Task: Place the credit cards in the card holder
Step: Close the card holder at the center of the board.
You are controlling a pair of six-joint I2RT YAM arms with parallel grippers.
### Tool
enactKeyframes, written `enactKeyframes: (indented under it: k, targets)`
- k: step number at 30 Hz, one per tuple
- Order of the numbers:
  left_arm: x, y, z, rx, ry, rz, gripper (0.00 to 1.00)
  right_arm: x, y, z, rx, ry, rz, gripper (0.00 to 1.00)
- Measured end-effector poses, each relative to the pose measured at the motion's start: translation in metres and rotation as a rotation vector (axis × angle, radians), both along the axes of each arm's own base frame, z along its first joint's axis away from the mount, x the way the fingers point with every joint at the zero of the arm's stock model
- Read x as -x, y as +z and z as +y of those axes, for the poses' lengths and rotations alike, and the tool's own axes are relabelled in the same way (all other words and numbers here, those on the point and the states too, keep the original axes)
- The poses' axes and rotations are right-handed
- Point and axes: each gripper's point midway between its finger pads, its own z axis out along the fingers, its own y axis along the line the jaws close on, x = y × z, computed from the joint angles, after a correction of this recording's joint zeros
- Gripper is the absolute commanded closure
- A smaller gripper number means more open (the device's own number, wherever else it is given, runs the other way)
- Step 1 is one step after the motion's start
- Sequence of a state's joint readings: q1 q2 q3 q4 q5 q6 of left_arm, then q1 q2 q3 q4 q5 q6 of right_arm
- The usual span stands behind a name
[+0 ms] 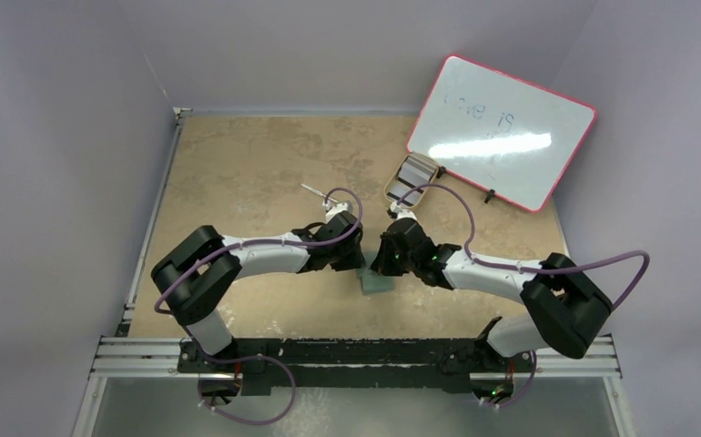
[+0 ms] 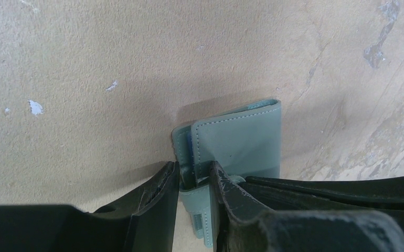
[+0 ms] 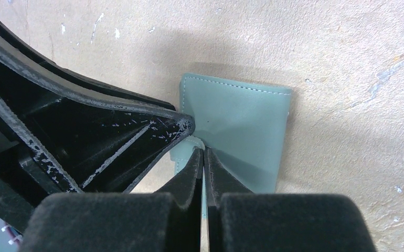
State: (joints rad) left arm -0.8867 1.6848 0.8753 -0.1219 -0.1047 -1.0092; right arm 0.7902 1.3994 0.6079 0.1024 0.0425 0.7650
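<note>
The grey-green card holder [image 1: 376, 283] lies on the tan table between my two grippers. My left gripper [image 2: 194, 170] grips the layered near-left edge of the card holder [image 2: 242, 142], with its blue-grey inner leaves squeezed between the fingers. My right gripper [image 3: 203, 151] is shut, its tips at the card holder's strap [image 3: 242, 121]. In the top view the left gripper [image 1: 361, 263] and right gripper [image 1: 382, 266] almost touch. The credit cards [image 1: 416, 168] sit stacked in a beige tray, far behind the grippers.
The beige tray [image 1: 392, 194] stands beside a pink-edged whiteboard [image 1: 502, 132] propped at the back right. A small white stick [image 1: 314, 190] lies behind the left arm. The left gripper's finger [image 3: 110, 131] crowds the right wrist view.
</note>
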Motion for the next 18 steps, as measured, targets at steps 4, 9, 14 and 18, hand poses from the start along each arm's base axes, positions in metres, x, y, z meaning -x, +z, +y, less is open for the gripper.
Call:
enactKeyframes:
  k: [4, 9, 14, 18]
  targets:
    - [-0.0001, 0.0, 0.0001, -0.001, 0.0, -0.001, 0.74, -0.0002, 0.0, -0.0001, 0.001, -0.001, -0.002, 1.0]
    - [-0.0004, 0.0002, 0.0002, -0.002, 0.0, -0.002, 0.74, -0.001, -0.0002, -0.0009, 0.005, -0.006, -0.004, 1.0]
    - [-0.0005, 0.0005, 0.0005, -0.005, 0.002, -0.001, 0.74, -0.0016, -0.0005, -0.0011, 0.004, -0.013, -0.007, 1.0]
    - [-0.001, 0.0019, 0.0023, -0.017, 0.008, -0.001, 0.74, -0.002, -0.0009, -0.0008, -0.003, -0.017, -0.009, 1.0]
